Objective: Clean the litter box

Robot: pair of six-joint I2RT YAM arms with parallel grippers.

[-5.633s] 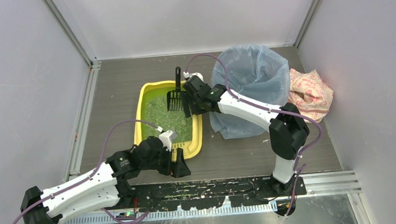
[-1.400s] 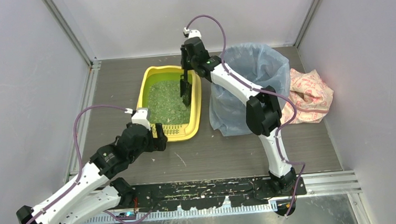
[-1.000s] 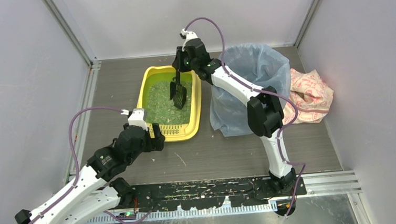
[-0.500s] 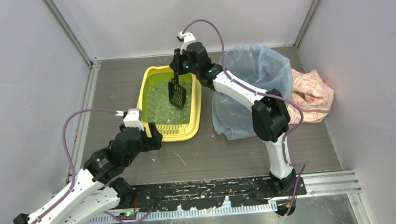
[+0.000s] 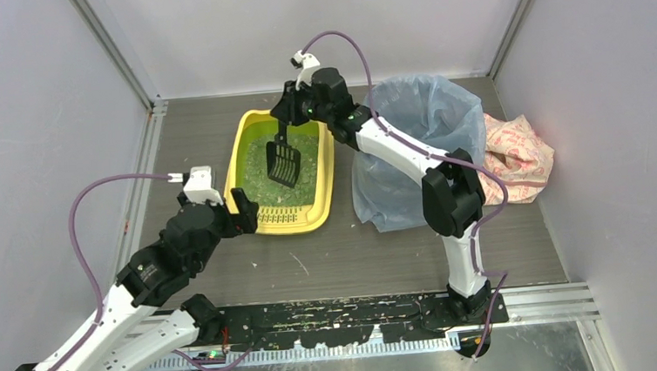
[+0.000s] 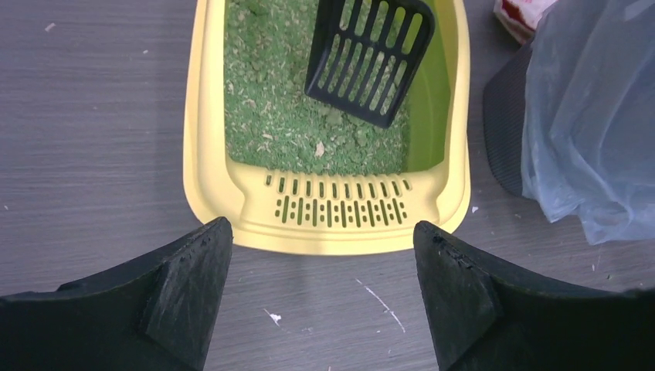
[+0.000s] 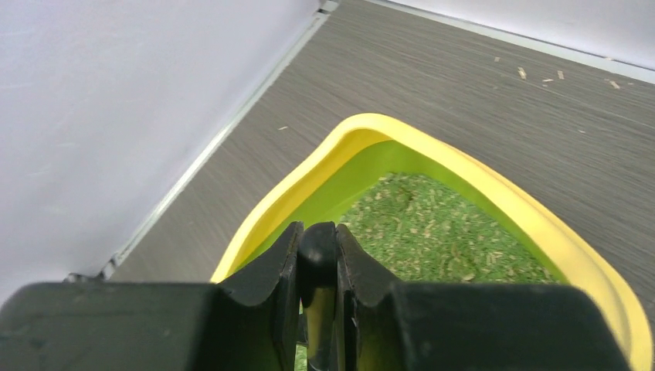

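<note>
The yellow litter box (image 5: 238,161) lies mid-table with green litter inside and its slotted grate (image 6: 336,205) at the near end. My right gripper (image 5: 290,123) hangs over the box's far end, shut on the handle of the black slotted scoop (image 5: 283,162). The scoop's blade (image 6: 369,58) tilts down over the litter. In the right wrist view the handle (image 7: 317,247) is pinched between the jaws above the box's rim (image 7: 432,147). My left gripper (image 6: 320,255) is open and empty over bare table, just short of the grate end; from above it (image 5: 239,212) sits at the near left corner.
A tall bin lined with a blue translucent bag (image 5: 418,136) stands right of the box, its bag (image 6: 595,116) close to the box's right side. A pink patterned cloth bundle (image 5: 515,155) lies further right. Grey walls close in left, right and behind. Litter crumbs dot the table.
My left arm has risen and moved left, toward the box's near left corner, its jaws a little wider. The right gripper has shifted the scoop slightly left over the litter.
</note>
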